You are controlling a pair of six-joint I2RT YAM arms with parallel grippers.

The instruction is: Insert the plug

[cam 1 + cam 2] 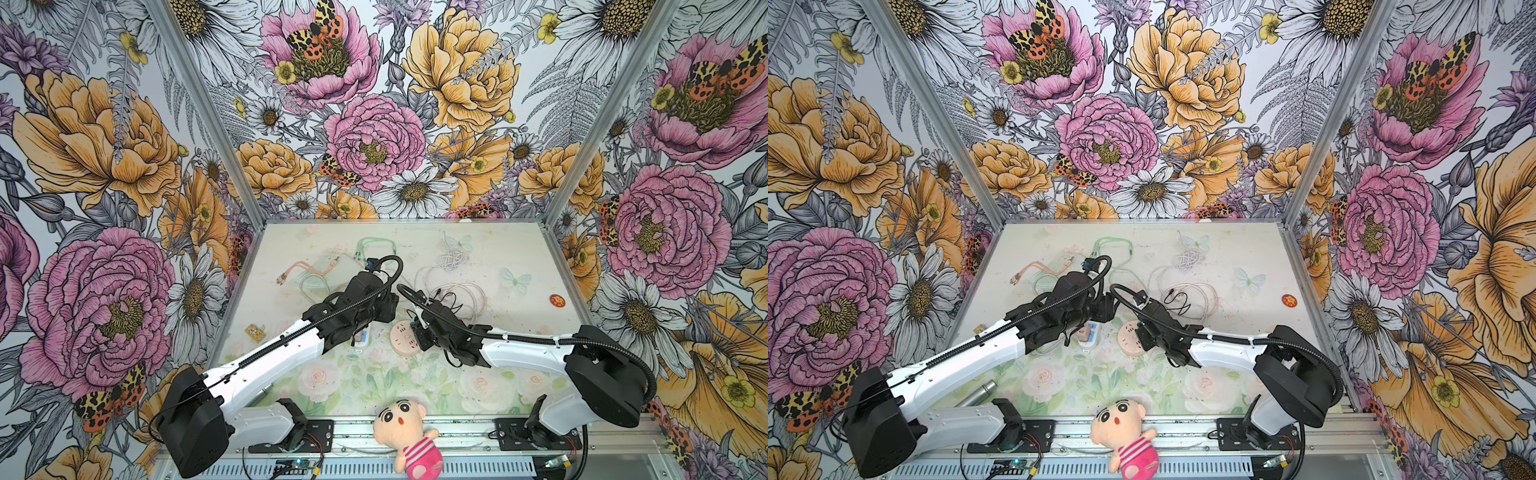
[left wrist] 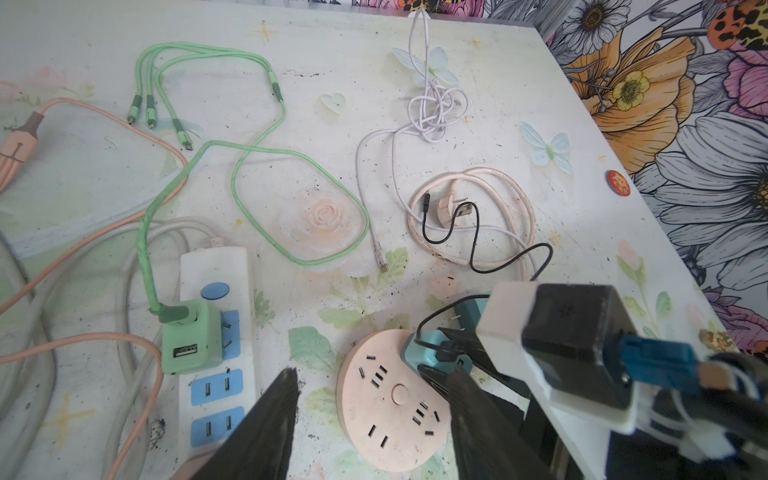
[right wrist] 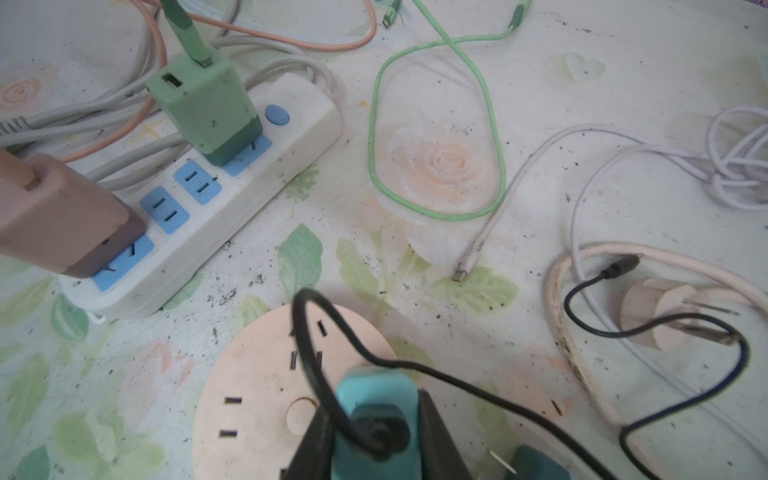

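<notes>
Plug (image 3: 374,395) — probably light, stiff — pinched by its sides in right jaws above socket (image 3: 249,374); left jaws spread, empty.

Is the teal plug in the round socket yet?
Out. The right gripper holds the teal plug over the round socket, prongs hidden from view.

pink adapter (image 3: 54,216): cut by edge | teal plug (image 3: 374,399): also cut by edge
</notes>
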